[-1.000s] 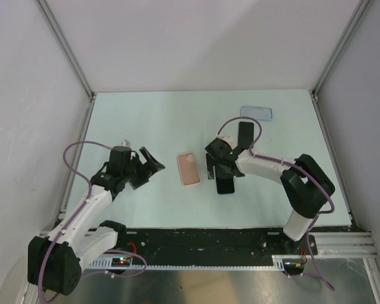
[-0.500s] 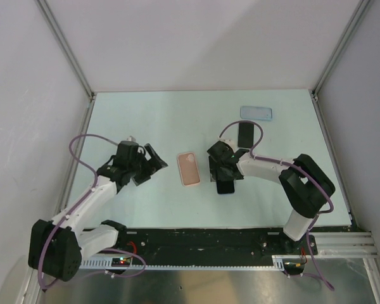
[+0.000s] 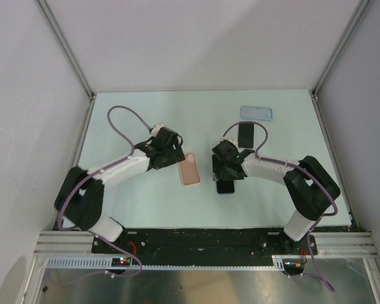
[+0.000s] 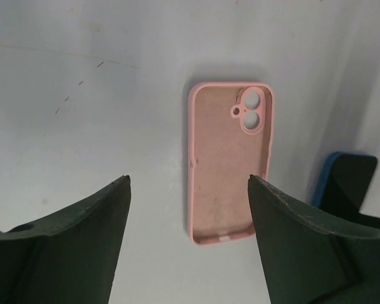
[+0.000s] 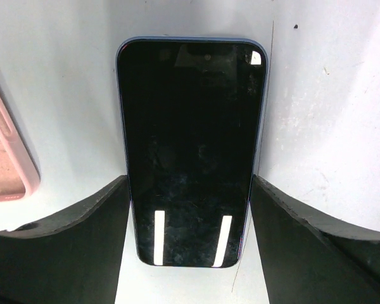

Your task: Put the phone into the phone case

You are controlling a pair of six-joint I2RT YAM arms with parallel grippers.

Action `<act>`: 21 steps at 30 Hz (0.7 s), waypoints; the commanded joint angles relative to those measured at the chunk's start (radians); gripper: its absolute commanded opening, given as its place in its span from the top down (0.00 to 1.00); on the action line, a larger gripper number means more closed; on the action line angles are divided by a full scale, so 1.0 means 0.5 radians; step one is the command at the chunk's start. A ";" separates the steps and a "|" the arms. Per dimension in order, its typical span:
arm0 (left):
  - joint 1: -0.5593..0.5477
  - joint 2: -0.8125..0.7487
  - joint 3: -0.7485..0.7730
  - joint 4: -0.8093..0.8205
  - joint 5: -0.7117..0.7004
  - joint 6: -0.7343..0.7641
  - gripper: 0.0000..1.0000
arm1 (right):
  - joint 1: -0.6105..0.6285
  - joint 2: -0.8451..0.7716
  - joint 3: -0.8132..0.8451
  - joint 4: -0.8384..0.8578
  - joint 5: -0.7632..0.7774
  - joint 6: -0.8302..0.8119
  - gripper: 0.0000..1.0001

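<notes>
Overhead, the right hand [image 5: 189,183] gripping the phone hides most of it; left hand [image 4: 189,182] open.

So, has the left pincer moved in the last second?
Yes. In the top view the left pincer moved rightward, closing the gap to the flat pink rectangular case, which stayed put; it now hangs at that case's left edge.

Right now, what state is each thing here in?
phone: flat, screen up, dark
pink case: flat, hollow side up, empty
light-blue case: flat, near far edge
black slab: flat, beyond right gripper
left gripper: open, hanging at pink case's left edge
right gripper: closed on phone's sides
</notes>
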 commanded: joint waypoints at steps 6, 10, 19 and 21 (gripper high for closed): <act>-0.104 0.506 0.289 0.017 -0.258 0.173 0.31 | -0.099 -0.167 -0.100 0.081 -0.342 -0.017 0.54; -0.110 0.616 0.330 0.019 -0.257 0.165 0.38 | -0.106 -0.195 -0.100 0.084 -0.377 -0.024 0.54; -0.117 0.639 0.243 0.018 -0.205 -0.127 0.66 | -0.113 -0.196 -0.101 0.136 -0.433 -0.026 0.55; -0.124 0.599 0.199 0.018 -0.196 -0.184 0.74 | -0.115 -0.197 -0.101 0.159 -0.475 -0.026 0.55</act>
